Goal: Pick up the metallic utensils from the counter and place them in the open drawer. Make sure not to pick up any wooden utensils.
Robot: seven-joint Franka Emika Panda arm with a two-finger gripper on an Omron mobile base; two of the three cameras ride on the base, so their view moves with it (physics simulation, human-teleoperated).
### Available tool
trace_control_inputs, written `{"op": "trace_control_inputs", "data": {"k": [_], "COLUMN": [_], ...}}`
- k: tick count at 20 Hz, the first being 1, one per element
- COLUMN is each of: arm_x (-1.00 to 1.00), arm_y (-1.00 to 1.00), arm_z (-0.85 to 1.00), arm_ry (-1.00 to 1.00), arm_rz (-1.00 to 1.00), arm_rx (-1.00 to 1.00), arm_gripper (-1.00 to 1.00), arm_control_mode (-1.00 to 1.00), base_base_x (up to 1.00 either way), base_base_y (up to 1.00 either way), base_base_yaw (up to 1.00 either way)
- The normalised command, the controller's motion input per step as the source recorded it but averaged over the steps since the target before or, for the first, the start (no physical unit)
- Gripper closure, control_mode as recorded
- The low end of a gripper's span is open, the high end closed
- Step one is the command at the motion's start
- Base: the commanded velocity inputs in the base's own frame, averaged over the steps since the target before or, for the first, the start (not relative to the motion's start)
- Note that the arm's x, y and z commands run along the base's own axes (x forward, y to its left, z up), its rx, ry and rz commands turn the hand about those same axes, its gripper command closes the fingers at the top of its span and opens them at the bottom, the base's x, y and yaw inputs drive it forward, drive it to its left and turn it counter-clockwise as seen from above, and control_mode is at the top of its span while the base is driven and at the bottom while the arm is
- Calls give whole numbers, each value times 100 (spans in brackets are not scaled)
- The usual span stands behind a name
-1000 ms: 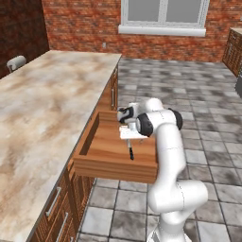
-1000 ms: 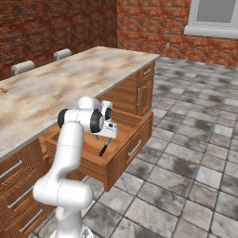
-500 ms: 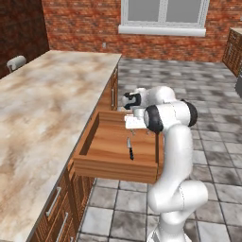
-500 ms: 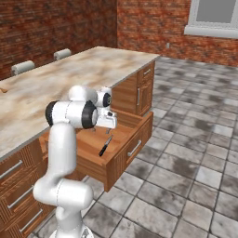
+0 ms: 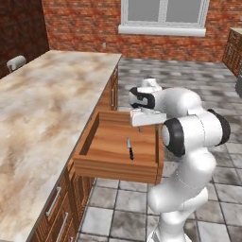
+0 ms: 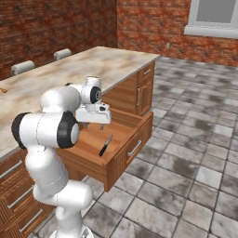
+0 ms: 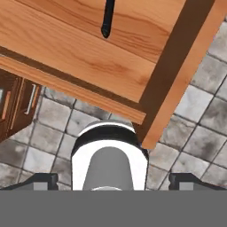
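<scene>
A knife (image 5: pixel 129 148) with a black handle and silver blade lies flat on the floor of the open drawer (image 5: pixel 113 169), which juts out from the marbled counter (image 5: pixel 42 108). My gripper (image 5: pixel 144 122) hangs above the drawer's side nearest my base, open and empty, clear of the knife. From the right base view, the knife (image 6: pixel 106 145) rests mid-drawer (image 6: pixel 128 151) below my gripper (image 6: pixel 94 118). The hand view looks down on the knife's handle (image 7: pixel 107 17) and the drawer's corner (image 7: pixel 146 119); the fingertips (image 7: pixel 41 179) stand wide apart. A small brown sliver (image 6: pixel 2 90) on the counter's far edge is too small to identify.
Shut drawers with metal bar handles (image 5: pixel 56 205) sit below the counter, left of the open drawer. A cabinet front (image 6: pixel 141 93) stands behind the drawer. Grey-backed stools (image 6: pixel 22 67) line the counter's far side. Tiled floor (image 6: pixel 186 153) spreads to the right.
My hand has lifted up out of the drawer and drawn back toward my base. The knife stays lying on the drawer floor.
</scene>
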Motion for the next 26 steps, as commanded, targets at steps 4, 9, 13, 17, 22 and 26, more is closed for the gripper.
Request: {"op": "trace_control_inputs", "data": {"k": [4, 9, 13, 17, 22, 26], "arm_x": [-100, -100, -100, -100, -96, -47], "arm_y": [0, 0, 0, 0, 0, 0], "arm_z": [93, 83, 56, 24, 26, 64], "arm_ry": [-21, -18, -19, -22, -26, -15], "arm_rz": [11, 8, 5, 6, 7, 4], "arm_rx": [0, 1, 3, 4, 4, 0], "arm_gripper": [-100, -100, -100, -100, -100, -100], "arm_control_mode": [-100, -100, -100, -100, -100, -100], "base_base_x": [0, 0, 0, 0, 0, 0], "base_base_y": [0, 0, 0, 0, 0, 0], "base_base_yaw": [0, 0, 0, 0, 0, 0]}}
